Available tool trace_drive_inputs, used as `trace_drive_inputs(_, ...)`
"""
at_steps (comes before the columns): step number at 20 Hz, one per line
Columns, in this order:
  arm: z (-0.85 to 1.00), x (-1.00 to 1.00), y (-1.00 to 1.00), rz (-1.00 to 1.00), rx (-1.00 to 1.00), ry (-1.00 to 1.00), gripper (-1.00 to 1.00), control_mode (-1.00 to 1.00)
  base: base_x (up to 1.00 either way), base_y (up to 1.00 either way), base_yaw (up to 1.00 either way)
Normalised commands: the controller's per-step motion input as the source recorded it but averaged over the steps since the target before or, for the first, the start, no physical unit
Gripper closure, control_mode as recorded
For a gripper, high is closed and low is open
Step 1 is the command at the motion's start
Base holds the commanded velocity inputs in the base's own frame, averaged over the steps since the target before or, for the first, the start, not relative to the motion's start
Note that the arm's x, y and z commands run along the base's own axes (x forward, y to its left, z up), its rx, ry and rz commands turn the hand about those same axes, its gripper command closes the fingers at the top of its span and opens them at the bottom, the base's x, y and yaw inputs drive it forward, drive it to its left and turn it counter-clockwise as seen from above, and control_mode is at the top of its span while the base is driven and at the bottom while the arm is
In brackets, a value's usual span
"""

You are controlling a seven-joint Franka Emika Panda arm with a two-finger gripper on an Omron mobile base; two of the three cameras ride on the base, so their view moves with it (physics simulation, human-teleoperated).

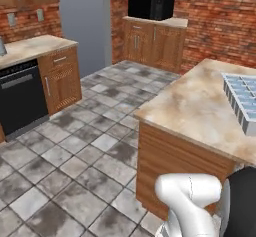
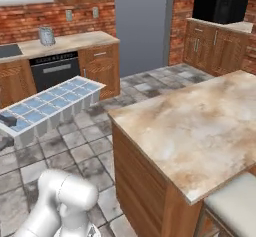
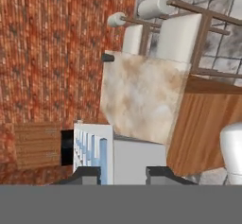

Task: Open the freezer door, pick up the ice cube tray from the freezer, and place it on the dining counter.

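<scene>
**Tray in hand, short of the counter**

At the near end of the counter (image 2: 200, 126), the gripper (image 3: 123, 173) is clamped narrow on the tray (image 2: 52, 106); in the hand view the two dark tips rise on either side of the tray's white end wall, so the tray is carried, not resting on anything.

In the right base view the tray hangs in the air to the left of the counter, over the tiled floor (image 2: 80, 151), well apart from the stone top; its long axis runs away from the hand, slanting up and to the right, with the gripped end nearest the arm. In the left base view the tray (image 1: 242, 103) sits at the right edge, appearing over the counter (image 1: 195, 106) (the two views disagree here, so I judge the tray to be raised near the counter's corner rather than squarely above it). The coming move, as I read it, is a carry across towards the stone top and then a lowering; the tray's far end would reach the surface first.

No brand, label or legible writing appears anywhere; the black microwave (image 1: 150, 5) on the far cabinet is plain.
</scene>
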Motion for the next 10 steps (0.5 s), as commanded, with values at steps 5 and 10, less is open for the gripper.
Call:
trace_drive_inputs(5,0.00,0.00,0.00,0.00,0.00,0.00,1.00,1.00,0.80,0.06,-0.47)
trace_drive_inputs(10,0.00,0.00,0.00,0.00,0.00,0.00,1.00,1.00,0.57,0.00,-0.53)
